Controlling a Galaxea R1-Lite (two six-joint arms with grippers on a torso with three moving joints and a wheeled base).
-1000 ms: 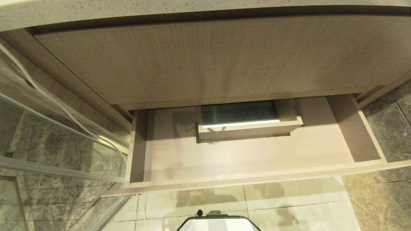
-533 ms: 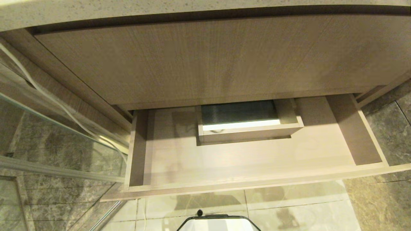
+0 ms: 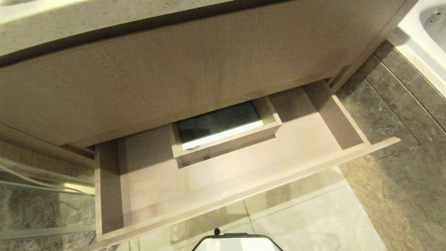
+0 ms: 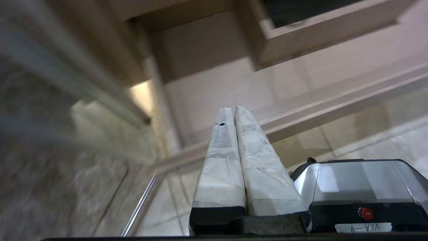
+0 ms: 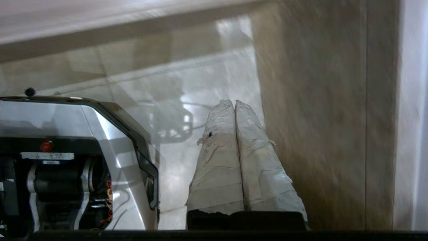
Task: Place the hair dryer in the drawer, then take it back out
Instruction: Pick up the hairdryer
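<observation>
Both pincers are pressed together on nothing: the left pincer [image 4: 233, 107] hangs low beside the robot's own base [image 4: 354, 190], its taped fingers [image 4: 220, 157] aimed up toward the front rail of the drawer [image 3: 223, 174], and the right pincer [image 5: 233, 102] hangs over the pale floor tiles [image 5: 207, 83] on the other side of that base, next to a brown stretch of floor. Neither arm shows in the head view. Beyond them the drawer stands pulled well out from under the tall wood-grain front panel [image 3: 195, 69], bare-bottomed, with a boxed cut-out [image 3: 223, 134] at its back middle. Above the panel runs the speckled edge of the tabletop [image 3: 69, 31], and off to the far right a white fixture [image 3: 423, 38] meets the dark floor. The hair dryer appears in none of the views, so where it lies cannot be told, only that it is not in the drawer. Judging from the task alone, such a dryer should be light, rigid and rather slick, with a cord that drags and may snag on the drawer's rail; the narrower handle probably offers a surer hold than the thick barrel, and the grille end is best left alone.
</observation>
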